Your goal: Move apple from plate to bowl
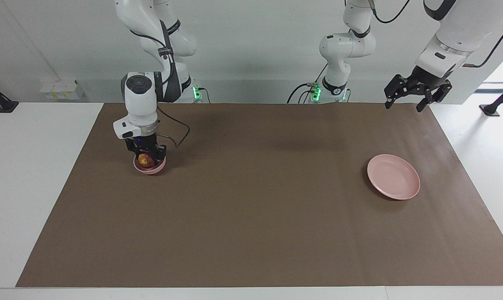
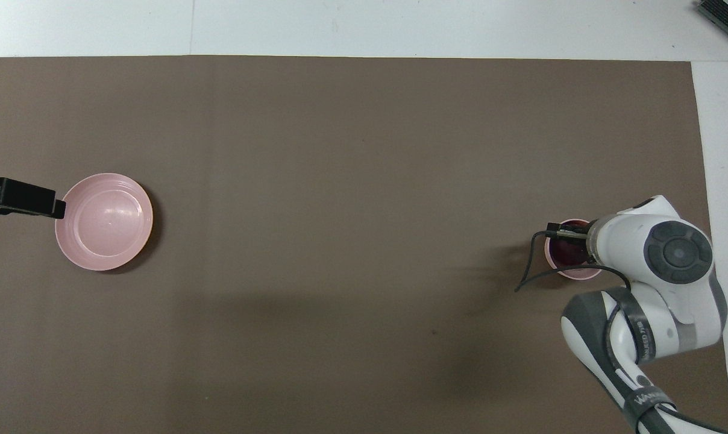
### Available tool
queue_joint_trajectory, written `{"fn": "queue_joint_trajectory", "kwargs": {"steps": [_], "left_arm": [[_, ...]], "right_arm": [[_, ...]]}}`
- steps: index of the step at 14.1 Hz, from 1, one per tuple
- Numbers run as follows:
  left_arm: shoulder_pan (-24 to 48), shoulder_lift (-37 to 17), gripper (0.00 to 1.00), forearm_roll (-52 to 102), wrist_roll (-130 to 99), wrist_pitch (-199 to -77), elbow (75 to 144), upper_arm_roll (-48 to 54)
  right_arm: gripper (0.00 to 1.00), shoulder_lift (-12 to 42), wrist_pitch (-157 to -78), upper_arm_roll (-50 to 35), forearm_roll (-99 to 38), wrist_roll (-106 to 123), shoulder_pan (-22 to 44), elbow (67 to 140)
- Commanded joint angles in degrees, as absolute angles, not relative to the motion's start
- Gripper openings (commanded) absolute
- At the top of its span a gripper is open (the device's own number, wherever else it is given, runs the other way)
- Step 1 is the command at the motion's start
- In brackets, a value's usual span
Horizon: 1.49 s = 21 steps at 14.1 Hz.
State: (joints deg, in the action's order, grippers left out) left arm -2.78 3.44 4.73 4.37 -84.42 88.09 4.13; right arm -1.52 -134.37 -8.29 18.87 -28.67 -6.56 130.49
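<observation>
The dark red apple (image 1: 143, 159) sits low inside the small deep pink bowl (image 1: 150, 167) at the right arm's end of the table. My right gripper (image 1: 145, 156) reaches straight down into the bowl and is open around the apple. In the overhead view the apple (image 2: 566, 250) shows in the bowl (image 2: 576, 270), partly under the right gripper (image 2: 572, 239). The wide flat pink plate (image 1: 393, 182) lies bare at the left arm's end; it also shows in the overhead view (image 2: 105, 221). My left gripper (image 1: 416, 95) is open and empty, raised in the air above the table's robot-side edge.
A brown mat (image 1: 260, 200) covers the table, with white table margins (image 1: 35, 175) at both ends. A black cable (image 1: 180, 129) hangs from the right wrist beside the bowl.
</observation>
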Motion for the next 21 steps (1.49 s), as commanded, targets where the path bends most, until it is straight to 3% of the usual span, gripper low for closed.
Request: {"fn": "queue_joint_trajectory", "kwargs": {"steps": [1,8,17,21], "left_arm": [[-2.64,4.83,1.00,1.51,5.01,-81.92,87.80,4.74],[-2.64,5.45,1.00,1.67,4.57,-81.91,88.59,4.92],[-2.81,5.54,1.00,1.93,5.09,-81.65,88.68,4.66],[-2.73,6.32,1.00,1.67,5.10,-81.30,89.90,4.75]], "right_arm": [[1.00,-1.59,-126.42,-8.53,11.47,-22.97,-5.54,124.13],[1.00,0.62,-103.12,-8.35,4.14,-7.77,-6.50,105.40],[1.00,0.53,-82.90,-8.00,-0.43,-7.12,-7.12,88.17],[1.00,0.35,-83.31,-8.00,-1.76,-8.52,-6.06,87.54]]}}
